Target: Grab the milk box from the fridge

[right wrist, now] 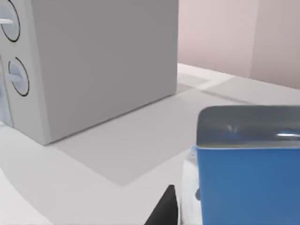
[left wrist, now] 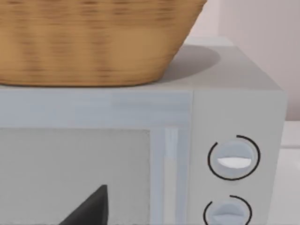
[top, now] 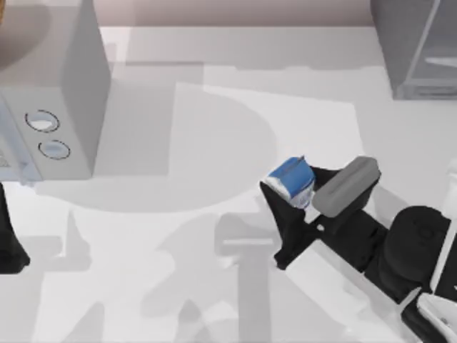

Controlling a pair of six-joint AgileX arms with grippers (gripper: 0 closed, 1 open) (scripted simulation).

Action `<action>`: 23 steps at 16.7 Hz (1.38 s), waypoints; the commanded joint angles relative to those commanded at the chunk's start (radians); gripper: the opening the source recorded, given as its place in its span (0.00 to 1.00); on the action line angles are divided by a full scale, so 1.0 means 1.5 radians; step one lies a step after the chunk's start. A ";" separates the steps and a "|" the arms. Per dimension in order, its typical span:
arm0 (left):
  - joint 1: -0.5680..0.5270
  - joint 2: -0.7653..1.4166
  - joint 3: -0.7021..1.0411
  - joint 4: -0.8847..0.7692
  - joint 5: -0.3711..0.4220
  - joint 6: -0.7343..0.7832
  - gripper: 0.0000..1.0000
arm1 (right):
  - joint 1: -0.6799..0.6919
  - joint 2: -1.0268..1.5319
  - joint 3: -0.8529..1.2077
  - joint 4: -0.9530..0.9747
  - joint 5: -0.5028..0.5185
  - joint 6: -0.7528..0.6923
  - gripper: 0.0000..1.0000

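right pincer (top: 289, 204): clamped on milk box (top: 291, 179), mid-worktop (top: 214, 286)
fridge (top: 418, 46): far right corner
left pincer (left wrist: 89, 208): state unclear

Black right arm (top: 371, 243) with grey wrist block (top: 346, 187).

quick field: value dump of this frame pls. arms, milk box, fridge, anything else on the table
right end effector: over the table's middle-right in the top view, fingers either side of the carton
small blue and white milk box: between the right fingers, out of the fridge
large dark grey fridge with glassy panel: top view's far right corner
left arm: parked at the table's left edge
light grey box with two round dials: far left
woven wicker basket: on top of that box
white table: bare in front
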 joint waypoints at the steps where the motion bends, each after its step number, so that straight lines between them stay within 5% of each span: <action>1: 0.000 0.000 0.000 0.000 0.000 0.000 1.00 | 0.005 0.015 0.004 0.013 -0.001 -0.001 0.00; 21: 0.000 0.000 0.000 0.000 0.000 0.000 1.00 | 0.023 0.119 0.188 -0.065 0.016 -0.002 0.00; 23: 0.000 0.000 0.000 0.000 0.000 0.000 1.00 | 0.023 0.119 0.188 -0.065 0.016 -0.002 0.15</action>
